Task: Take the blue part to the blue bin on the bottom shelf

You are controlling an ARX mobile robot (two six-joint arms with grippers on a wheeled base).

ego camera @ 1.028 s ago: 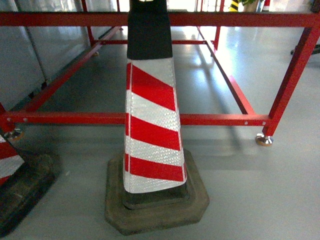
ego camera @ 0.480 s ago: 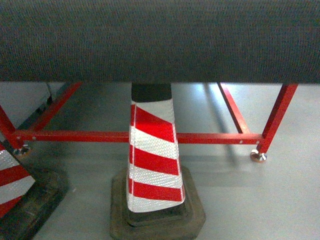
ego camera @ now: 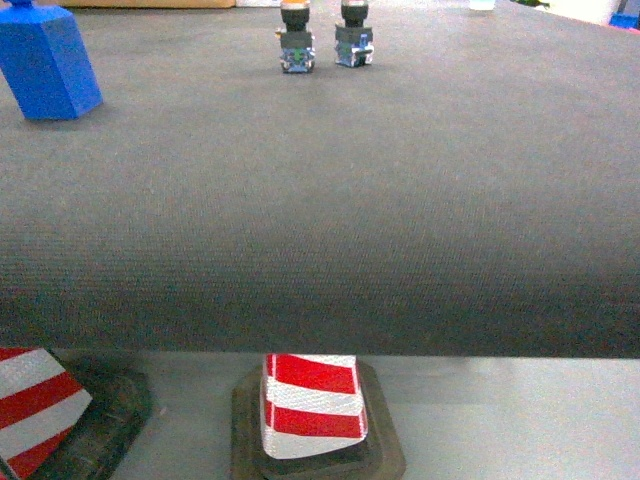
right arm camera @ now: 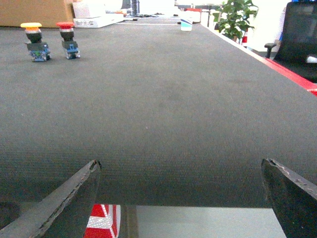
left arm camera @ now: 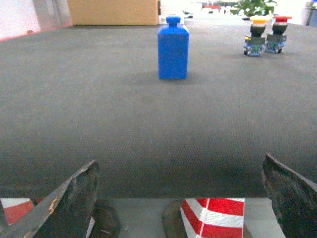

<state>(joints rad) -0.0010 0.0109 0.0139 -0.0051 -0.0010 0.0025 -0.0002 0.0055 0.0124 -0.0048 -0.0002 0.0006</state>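
The blue part (ego camera: 47, 60) is a bottle-shaped block standing upright on the dark mat at the far left of the head view. In the left wrist view the blue part (left arm camera: 173, 47) stands straight ahead, well beyond my left gripper (left arm camera: 181, 161). That gripper is open at the mat's near edge with nothing between its fingers. My right gripper (right arm camera: 181, 162) is open too, at the same near edge, and holds nothing. Neither gripper shows in the head view. The blue bin and the bottom shelf are out of view.
Two push-button switches (ego camera: 322, 42) stand at the back of the mat-covered table (ego camera: 400, 220); from the right wrist the switches (right arm camera: 49, 42) are far left. A red-and-white traffic cone (ego camera: 310, 405) stands on the floor below the table edge, another cone (ego camera: 35, 405) to its left. A cardboard box (left arm camera: 114, 12) sits behind.
The head view has risen from the red frame under the table to above the table top. The cone now shows only below the mat's edge.
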